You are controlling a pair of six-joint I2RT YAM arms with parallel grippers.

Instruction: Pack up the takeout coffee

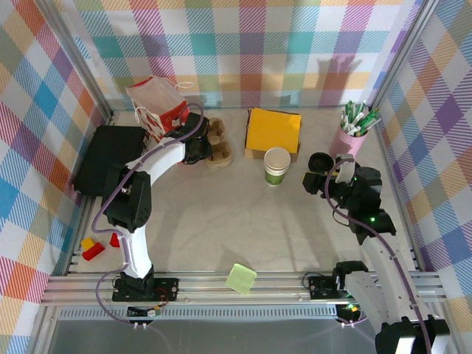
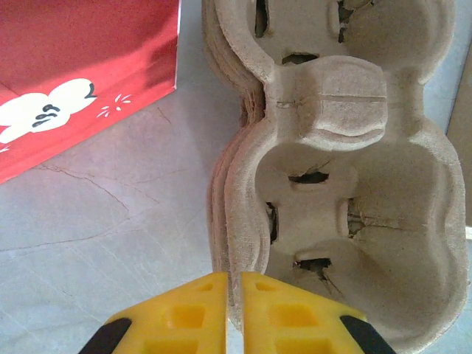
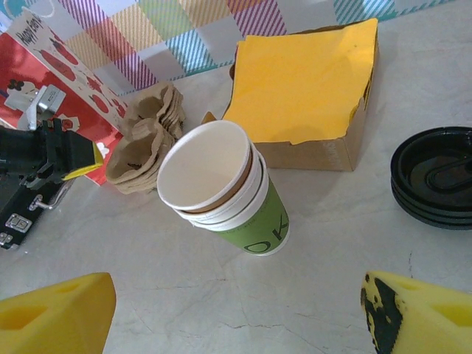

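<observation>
While the left tool (image 2: 234,284) is poised over the carrier (image 2: 354,214) rim, the spread right tool (image 3: 237,299) is facing the cup (image 3: 259,221), needing a centred grip.

A red-and-white paper bag (image 1: 157,108) sits in the upper left of the overhead frame. A stack of pulp cup carriers (image 1: 218,144) lies just right of it on the pale bench (image 1: 221,221). At upper centre is a cardboard box topped with yellow napkins (image 1: 273,131). At the upper right, a pink cup of pens (image 1: 352,139) stands beside stacked black lids (image 1: 320,161). A black case (image 1: 109,156) lies at the left edge, red and yellow blocks (image 1: 94,248) at lower left, and a green sticky note (image 1: 241,279) at bottom centre.
</observation>
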